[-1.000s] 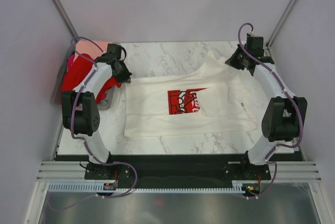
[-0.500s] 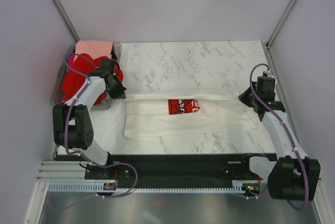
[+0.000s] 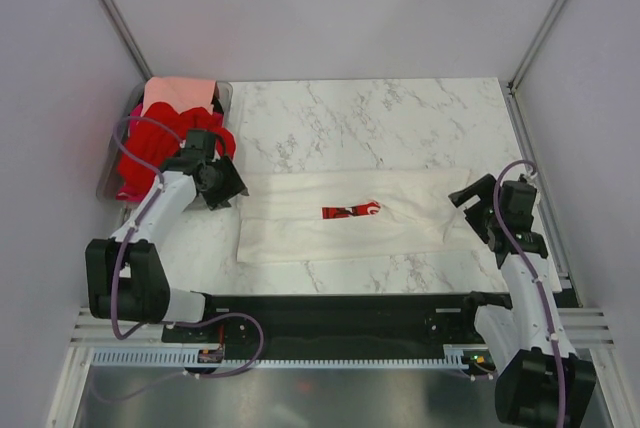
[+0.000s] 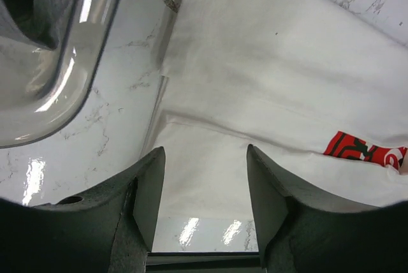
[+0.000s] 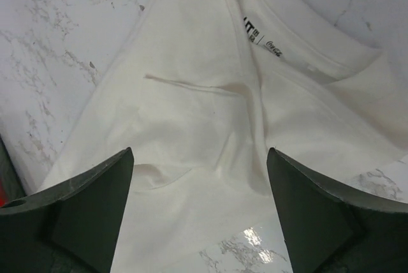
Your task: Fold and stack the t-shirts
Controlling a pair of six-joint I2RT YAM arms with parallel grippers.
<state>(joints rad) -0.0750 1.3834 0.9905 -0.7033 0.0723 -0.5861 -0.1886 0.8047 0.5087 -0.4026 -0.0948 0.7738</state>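
A cream-white t-shirt (image 3: 340,223) lies on the marble table, folded into a long band, with only a sliver of its red print (image 3: 350,211) showing at the fold. My left gripper (image 3: 226,191) hovers open at the band's left end, nothing between its fingers (image 4: 145,203). In the left wrist view the t-shirt (image 4: 268,81) runs under my left gripper (image 4: 204,152). My right gripper (image 3: 465,198) stands open at the right end. In the right wrist view my right gripper (image 5: 201,153) is over the collar end of the t-shirt (image 5: 191,107), by the neck label (image 5: 258,38). Red t-shirts (image 3: 150,153) and a salmon-pink one (image 3: 178,95) fill the bin.
A clear plastic bin (image 3: 108,186) sits at the table's left edge, its curved rim (image 4: 57,81) close beside my left fingers. Bare marble (image 3: 380,118) stretches behind the folded shirt. A black rail (image 3: 340,308) runs along the near edge.
Both grippers drew the shirt's far edge toward the near side, folding it over the print, then opened and let go of the cloth.
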